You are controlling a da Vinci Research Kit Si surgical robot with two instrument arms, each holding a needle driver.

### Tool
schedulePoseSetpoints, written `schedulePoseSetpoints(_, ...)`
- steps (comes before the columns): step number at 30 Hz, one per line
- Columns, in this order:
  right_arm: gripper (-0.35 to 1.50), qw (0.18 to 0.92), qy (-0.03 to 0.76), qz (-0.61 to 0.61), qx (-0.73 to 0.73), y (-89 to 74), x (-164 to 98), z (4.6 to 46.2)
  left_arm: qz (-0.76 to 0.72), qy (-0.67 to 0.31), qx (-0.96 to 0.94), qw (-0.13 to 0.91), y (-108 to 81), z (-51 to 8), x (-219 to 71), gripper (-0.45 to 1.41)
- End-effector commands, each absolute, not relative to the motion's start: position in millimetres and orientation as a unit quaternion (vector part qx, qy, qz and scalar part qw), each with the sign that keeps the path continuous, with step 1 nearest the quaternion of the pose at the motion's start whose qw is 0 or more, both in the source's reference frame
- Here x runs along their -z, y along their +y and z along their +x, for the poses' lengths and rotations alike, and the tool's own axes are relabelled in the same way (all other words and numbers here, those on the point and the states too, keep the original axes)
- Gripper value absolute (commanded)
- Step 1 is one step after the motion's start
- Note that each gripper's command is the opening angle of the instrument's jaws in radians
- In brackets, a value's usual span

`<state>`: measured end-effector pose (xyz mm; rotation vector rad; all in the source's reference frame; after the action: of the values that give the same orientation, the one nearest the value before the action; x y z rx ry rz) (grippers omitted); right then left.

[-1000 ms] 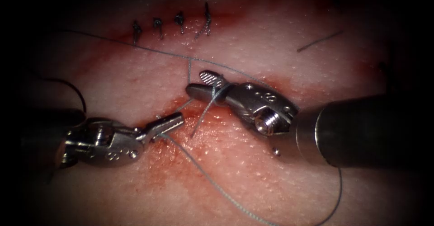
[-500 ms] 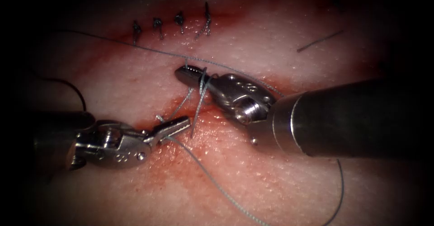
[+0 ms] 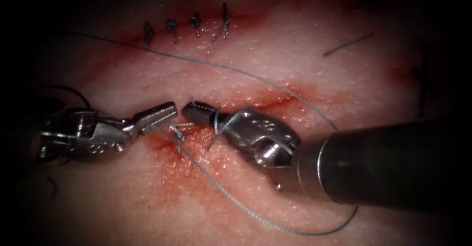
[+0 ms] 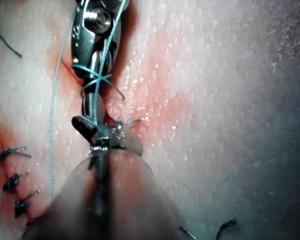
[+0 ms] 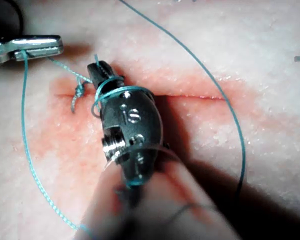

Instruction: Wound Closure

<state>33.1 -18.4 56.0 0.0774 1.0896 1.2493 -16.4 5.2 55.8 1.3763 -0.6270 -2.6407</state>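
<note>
Your left tool (image 3: 164, 112) lies left of the cut (image 3: 275, 100) with its jaws pressed together on the thread (image 3: 221, 192); the right wrist view shows the strand leaving the closed tip (image 5: 37, 46) and dropping away in a long curve. Your right tool (image 3: 196, 111) comes in from the right and rests over the left end of the cut, its jaws closed on a short thread end that sticks out just past the tip (image 5: 97, 67). Thread is wrapped around the right tool's jaws in a loop, seen as a crossing turn in the left wrist view (image 4: 92, 80) and as a ring behind the jaws in the right wrist view. The two tips sit near each other, apart, with a small knot (image 3: 178, 132) on the tissue (image 3: 344, 69) between and just below them, at the cut's left end. From the left tool's jaws the thread runs down across the red fluid (image 3: 196, 152) and sweeps in a wide arc under the right shaft; another strand arcs above both tools from the far left to the right shaft. Four finished stitches (image 3: 187, 27) stand in a row well above the tools, and a cut thread end (image 3: 347, 45) lies on the tissue to the upper right. Part of the needle shows as a dark arc at the far left, just above the left tool.
</note>
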Motion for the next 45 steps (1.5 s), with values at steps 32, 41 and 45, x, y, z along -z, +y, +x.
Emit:
schedulePoseSetpoints(32, -0.35, 0.746, 0.452, -0.007, -0.49, -26.0, -52.1, 31.7, 0.352, -0.366, 0.858, -0.079, 20.2, -15.4, -51.8, -0.45)
schedulePoseSetpoints(41, -0.35, 0.763, 0.455, -0.021, -0.459, -24.3, -53.1, 33.6, 0.32, -0.383, 0.862, -0.086, 22.8, -17.3, -52.8, -0.45)
schedulePoseSetpoints(45, -0.35, 0.767, 0.455, -0.022, -0.452, -24.8, -53.2, 33.7, 0.317, -0.388, 0.861, -0.087, 23.6, -17.8, -53.5, -0.45)
